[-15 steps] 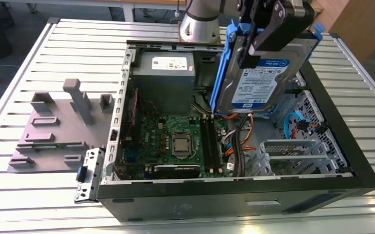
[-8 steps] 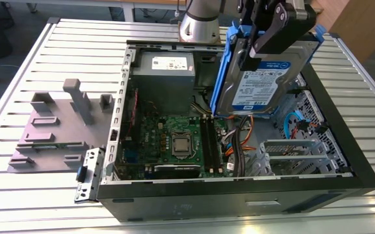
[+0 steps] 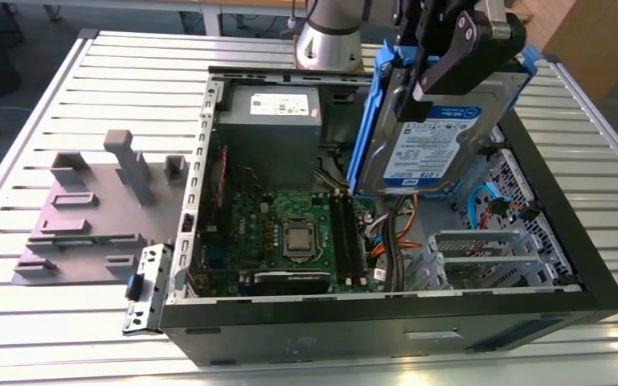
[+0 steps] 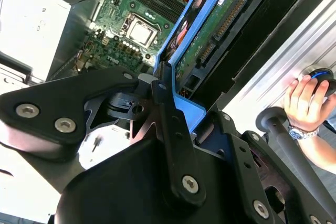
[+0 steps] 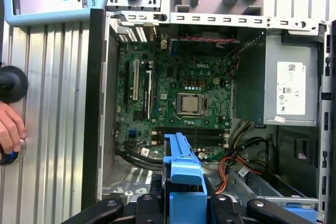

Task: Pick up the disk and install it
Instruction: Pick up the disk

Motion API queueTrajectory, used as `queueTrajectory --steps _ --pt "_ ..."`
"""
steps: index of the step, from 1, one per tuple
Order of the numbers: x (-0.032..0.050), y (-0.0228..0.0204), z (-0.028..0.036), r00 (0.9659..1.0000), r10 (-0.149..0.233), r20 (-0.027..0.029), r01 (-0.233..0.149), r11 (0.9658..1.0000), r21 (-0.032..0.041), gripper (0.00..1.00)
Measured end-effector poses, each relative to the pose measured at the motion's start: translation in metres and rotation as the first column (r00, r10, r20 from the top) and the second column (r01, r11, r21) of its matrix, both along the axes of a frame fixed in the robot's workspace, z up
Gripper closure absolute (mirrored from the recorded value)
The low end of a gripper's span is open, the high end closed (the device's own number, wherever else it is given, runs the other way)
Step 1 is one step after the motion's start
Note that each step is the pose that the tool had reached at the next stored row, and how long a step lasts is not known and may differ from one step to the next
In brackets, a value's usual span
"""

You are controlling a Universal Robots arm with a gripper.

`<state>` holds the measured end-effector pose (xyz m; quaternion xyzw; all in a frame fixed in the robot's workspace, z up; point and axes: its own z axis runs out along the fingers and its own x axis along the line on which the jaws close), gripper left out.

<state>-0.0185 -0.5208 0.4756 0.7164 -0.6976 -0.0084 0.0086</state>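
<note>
pickup: done, looks like | end effector (image 3: 443, 80): clamped on the disk (image 3: 429, 141) by its blue frame | disk: in the air, upper right of the exterior view, tilted over the open PC case (image 3: 394, 322) | install: not seated yet

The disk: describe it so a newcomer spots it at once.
Find the open black computer case. Over its side at the exterior view's right, the end effector holds the disk: silver with a blue frame, unlike the plain grey power-supply box.
</note>
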Motion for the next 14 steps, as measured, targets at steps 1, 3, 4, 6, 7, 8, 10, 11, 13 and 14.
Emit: queueTrajectory --steps 1,3,4,6,7,8,10,11,13,14 --pt "0.0 -0.0007 0.0 1.0 0.0 0.0 0.0 1.0 0.0 0.63" --pt "0.0 -0.0021 -0.0001 1.0 0.0 -0.0001 0.0 1.0 0.0 0.63" --pt "0.0 -0.0028 -0.0001 1.0 0.0 -0.0001 0.0 1.0 -0.0001 0.63" --pt "0.0 -0.0042 -0.0002 1.0 0.0 0.0 0.0 1.0 0.0 0.63" --pt "0.0 -0.0049 -0.0002 1.0 0.0 0.0 0.0 1.0 0.0 0.63" --pt "0.0 -0.0056 -0.0002 1.0 0.0 -0.0001 0.0 1.0 -0.0001 0.63" --pt "0.0 -0.0073 -0.0003 1.0 0.0 0.0 0.0 1.0 0.0 0.63" --pt "0.0 -0.0081 -0.0003 1.0 0.0 0.0 0.0 1.0 -0.0001 0.63" --pt "0.0 -0.0098 -0.0005 1.0 0.0 0.0 0.0 1.0 0.0 0.63" --pt "-0.0001 -0.0105 -0.0005 1.0 0.0 0.0 0.0 1.0 0.0001 0.63"
